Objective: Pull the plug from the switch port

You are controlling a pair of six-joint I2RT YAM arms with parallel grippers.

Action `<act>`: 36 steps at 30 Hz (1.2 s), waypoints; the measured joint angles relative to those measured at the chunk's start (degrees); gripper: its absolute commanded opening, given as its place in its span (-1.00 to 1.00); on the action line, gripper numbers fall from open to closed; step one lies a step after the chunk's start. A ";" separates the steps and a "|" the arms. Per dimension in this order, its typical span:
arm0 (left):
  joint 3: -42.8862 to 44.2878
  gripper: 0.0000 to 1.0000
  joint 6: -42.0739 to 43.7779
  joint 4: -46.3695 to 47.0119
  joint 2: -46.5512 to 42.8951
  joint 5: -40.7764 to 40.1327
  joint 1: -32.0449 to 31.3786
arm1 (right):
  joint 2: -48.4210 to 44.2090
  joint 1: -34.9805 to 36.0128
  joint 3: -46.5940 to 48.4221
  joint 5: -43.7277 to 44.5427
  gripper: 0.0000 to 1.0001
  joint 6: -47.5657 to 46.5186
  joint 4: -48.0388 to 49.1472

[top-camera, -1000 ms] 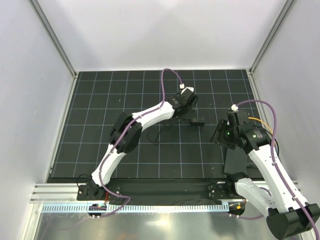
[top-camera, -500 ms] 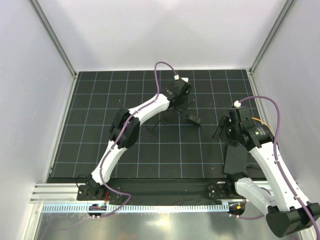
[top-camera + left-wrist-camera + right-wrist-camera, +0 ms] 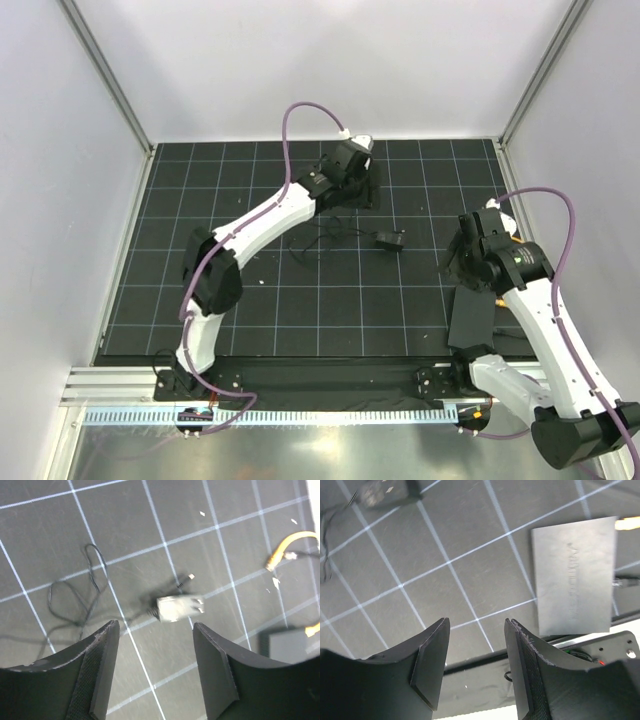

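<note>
a: white walls (image 3: 300, 70) close in a worktop (image 3: 200, 300) covered by a black mat with a pale grid. what is biggest on it?

b: the two arms. the left arm (image 3: 270, 215) stretches out to the far middle of the mat. the right arm (image 3: 545, 320) bends over the right side.

a: and their tools?

b: the left tool (image 3: 155, 670) is released, its fingers spread wide with nothing between them. it hangs above the adapter block (image 3: 179, 609). the right tool (image 3: 475, 665) is released and empty too, over bare mat just beside the flat black box (image 3: 572, 575).

a: where does the box lie?

b: flat on the mat at the near right, close to the right arm's base. the switch port sits in its edge, but the socket is too small to make out. an orange stub (image 3: 627, 524) touches the box's edge by a corner. i cannot tell whether it is seated in a socket.

a: the smaller things?

b: the adapter block lies mid-mat, well apart from the box, and its thin wire (image 3: 49, 600) trails off in loose loops. an orange cable (image 3: 290, 541) curves on the mat near the box. its plug end (image 3: 270, 566) lies free on the grid, not touching the box.
</note>
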 measured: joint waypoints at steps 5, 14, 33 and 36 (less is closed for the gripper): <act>-4.70 0.11 0.31 0.33 -6.10 0.39 -4.70 | 3.85 -3.02 2.43 5.27 0.08 3.19 -2.27; -12.98 -0.13 -0.63 1.22 -8.02 3.43 -18.32 | 7.19 -32.02 1.20 0.74 0.05 1.95 -1.16; -11.02 -0.59 -7.21 7.72 8.46 13.42 -23.65 | 9.75 -48.26 -15.34 -4.17 -0.03 9.01 10.16; -8.59 -0.62 -7.06 8.33 11.41 14.78 -24.13 | 10.51 -49.27 -15.96 -3.58 -0.03 9.29 11.58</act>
